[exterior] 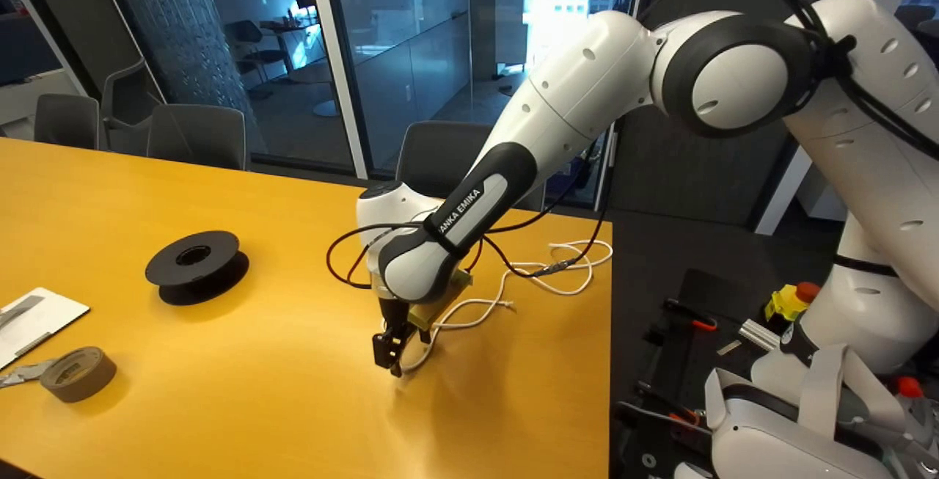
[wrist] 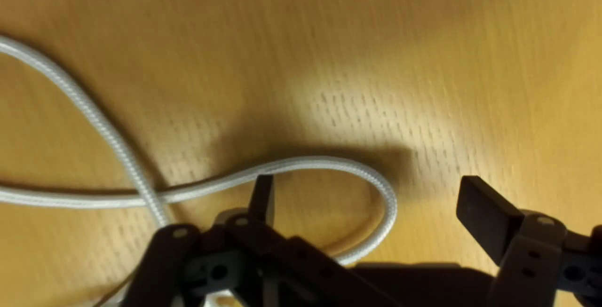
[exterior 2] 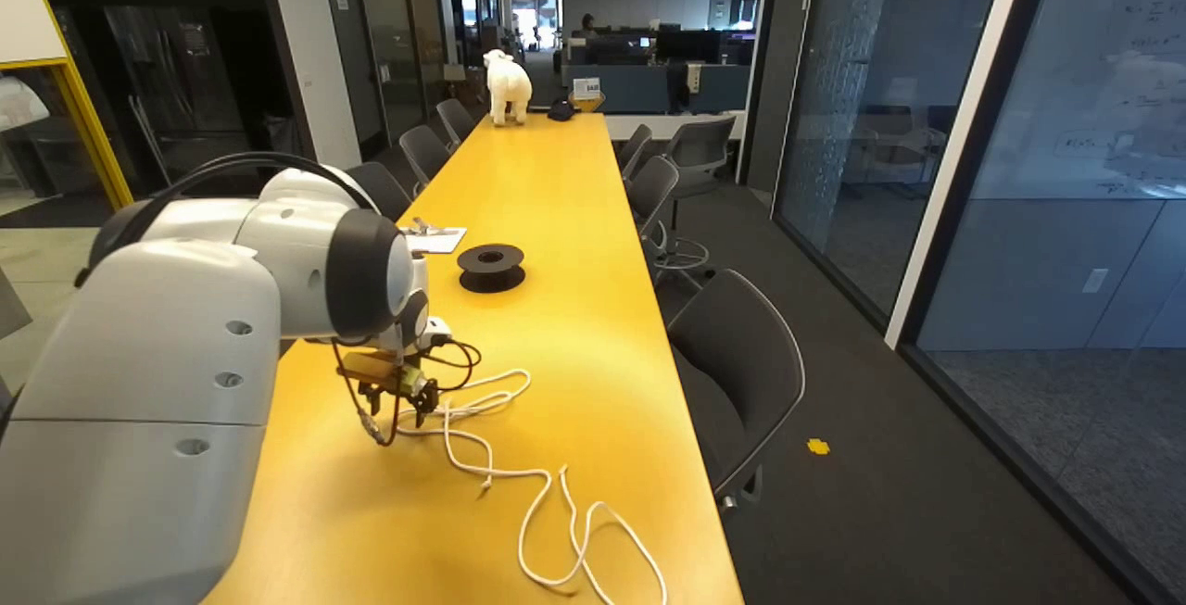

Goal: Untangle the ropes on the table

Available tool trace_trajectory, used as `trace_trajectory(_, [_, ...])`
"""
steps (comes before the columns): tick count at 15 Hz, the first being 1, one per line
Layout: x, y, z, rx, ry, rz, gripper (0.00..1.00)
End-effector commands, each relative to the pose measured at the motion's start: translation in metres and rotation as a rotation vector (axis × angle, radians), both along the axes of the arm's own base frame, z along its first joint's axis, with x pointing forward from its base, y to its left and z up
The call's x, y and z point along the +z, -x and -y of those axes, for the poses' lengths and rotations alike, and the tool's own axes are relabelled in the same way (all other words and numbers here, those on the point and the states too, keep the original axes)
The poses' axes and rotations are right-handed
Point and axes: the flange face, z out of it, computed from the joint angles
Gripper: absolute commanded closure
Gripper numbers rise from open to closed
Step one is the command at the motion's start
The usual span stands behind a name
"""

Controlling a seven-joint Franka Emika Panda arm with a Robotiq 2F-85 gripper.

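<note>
One spool point(exterior: 196, 271), one tape roll point(exterior: 78, 375) and one white board point(exterior: 48, 310) sit on the worktop point(exterior: 293, 406), with one stuffed animal point(exterior 2: 508, 86) at its far edge; how many ropes point(wrist: 314, 162) cannot be told.

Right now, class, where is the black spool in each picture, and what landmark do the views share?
In an exterior view: black spool toward the left, just below mid-height.
In an exterior view: black spool slightly left of centre, at mid-height.
Wrist view: not in it.
Shared landmark: white rope, in all three.
</note>
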Motion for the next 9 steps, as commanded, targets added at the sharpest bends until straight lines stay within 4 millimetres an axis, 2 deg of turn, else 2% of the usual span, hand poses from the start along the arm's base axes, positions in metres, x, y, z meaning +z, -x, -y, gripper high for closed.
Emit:
trace_trajectory(1, [-0.011,-0.008,-0.029,-0.015,-0.005,0.004,0.0])
trace_trajectory(3, [-0.016,-0.007,-0.041,-0.019,0.001,0.012,0.0])
trace_trajectory(9, [-0.016,-0.008,-0.053,0.0,0.055,0.067,0.0])
